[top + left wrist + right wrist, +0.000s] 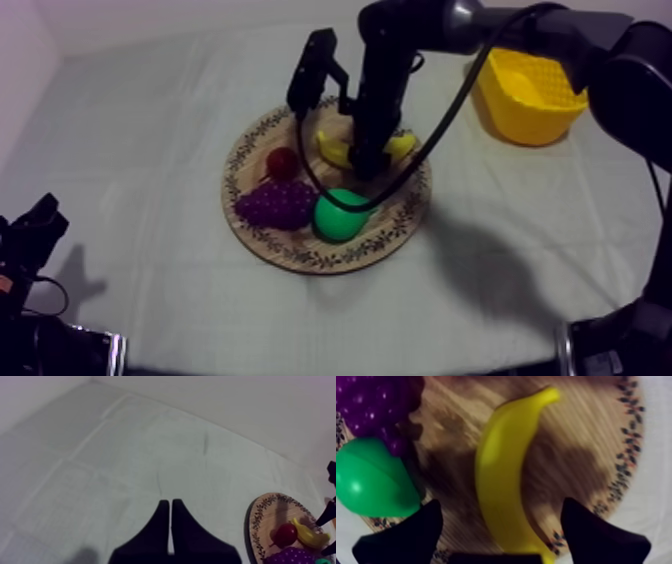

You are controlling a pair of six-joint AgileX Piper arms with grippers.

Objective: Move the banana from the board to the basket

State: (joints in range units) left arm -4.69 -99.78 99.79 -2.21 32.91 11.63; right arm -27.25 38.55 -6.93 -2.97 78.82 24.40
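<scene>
The yellow banana lies on the round wooden board, toward its far side. My right gripper hangs just over the banana with its fingers spread wide, one at each side of the fruit and not touching it. The yellow basket stands at the far right of the table. My left gripper rests at the near left, its fingers together as a narrow wedge over bare cloth. From there the board and the banana show off to the side.
On the board lie a bunch of purple grapes, a green pear and a small red fruit. The pear and grapes sit close beside the right gripper's finger. Grey-white cloth surrounds the board.
</scene>
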